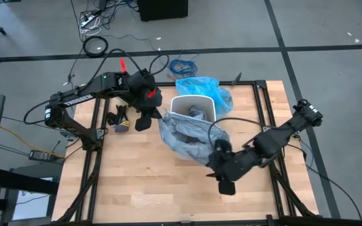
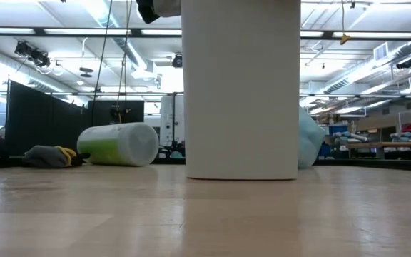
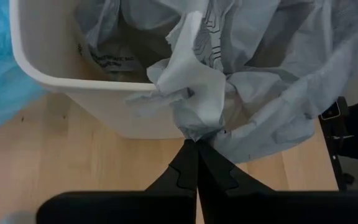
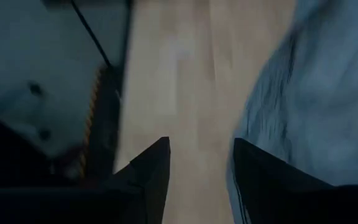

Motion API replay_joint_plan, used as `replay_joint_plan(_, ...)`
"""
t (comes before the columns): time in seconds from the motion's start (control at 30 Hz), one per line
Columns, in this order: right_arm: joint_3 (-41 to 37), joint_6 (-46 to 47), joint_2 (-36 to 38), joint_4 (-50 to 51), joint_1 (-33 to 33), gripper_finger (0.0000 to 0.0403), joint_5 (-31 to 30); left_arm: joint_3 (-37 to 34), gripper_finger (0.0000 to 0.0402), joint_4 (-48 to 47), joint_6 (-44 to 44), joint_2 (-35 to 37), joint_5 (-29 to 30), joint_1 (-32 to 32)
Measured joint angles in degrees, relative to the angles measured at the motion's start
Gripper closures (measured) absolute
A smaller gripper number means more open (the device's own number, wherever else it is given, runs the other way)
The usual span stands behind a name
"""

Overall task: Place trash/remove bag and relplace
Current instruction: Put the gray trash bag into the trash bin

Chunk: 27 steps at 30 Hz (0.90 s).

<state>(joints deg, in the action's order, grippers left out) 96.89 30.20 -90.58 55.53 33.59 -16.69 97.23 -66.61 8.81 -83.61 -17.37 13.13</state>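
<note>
We see left end effector point(image 3: 196, 146) pinched shut on grey liner point(image 3: 272, 87) edge, just ahead at white bin point(image 3: 48, 78) rim. Liner looks thin, limp, slippery: we judge hem best hold. Right end effector point(image 4: 201, 165) open, liner beside it, over bench point(image 1: 143, 182). Old blue bag point(image 1: 200, 88) beyond bin.

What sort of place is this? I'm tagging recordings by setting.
Probably a robotics lab or workshop: a wooden table stands on a grey floor strewn with cables, and the low view shows an open ceiling with strip lights and workbenches behind.
</note>
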Motion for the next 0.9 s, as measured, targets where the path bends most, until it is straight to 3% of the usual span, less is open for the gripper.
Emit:
replay_joint_plan(0.23, 14.4, -11.8, 0.3, 2.3, 3.2, 0.0246, -13.5, 0.0, 0.0396, 0.0, 0.1, 0.0, 0.3, 0.0)
replay_joint_plan(0.37, 18.5, -9.6, 0.3, 19.0, 3.1, 0.0260, -31.5, 0.0, 0.0396, 0.3, 0.1, 0.0, 1.3, 0.0)
replay_joint_plan(0.43, 19.1, -8.1, 0.3, 27.5, 1.4, 0.0264, -35.7, 0.0, 0.0396, 0.7, 0.1, 0.0, 1.3, 0.0)
replay_joint_plan(0.5, 19.1, -7.8, 0.4, 29.4, -1.2, 0.0264, -33.0, 0.0, 0.0396, 0.9, 0.1, 0.0, 1.3, 0.0)
replay_joint_plan(0.67, 19.1, -13.0, -0.2, 25.2, -8.5, 0.0246, -16.8, 0.0, 0.0396, 2.3, 0.1, 0.0, 1.3, 0.0)
replay_joint_plan(0.9, 19.1, -19.4, 0.1, 25.1, -17.5, 0.0218, -10.1, 0.0, 0.0396, 3.0, 1.0, 0.0, 1.5, 0.0)
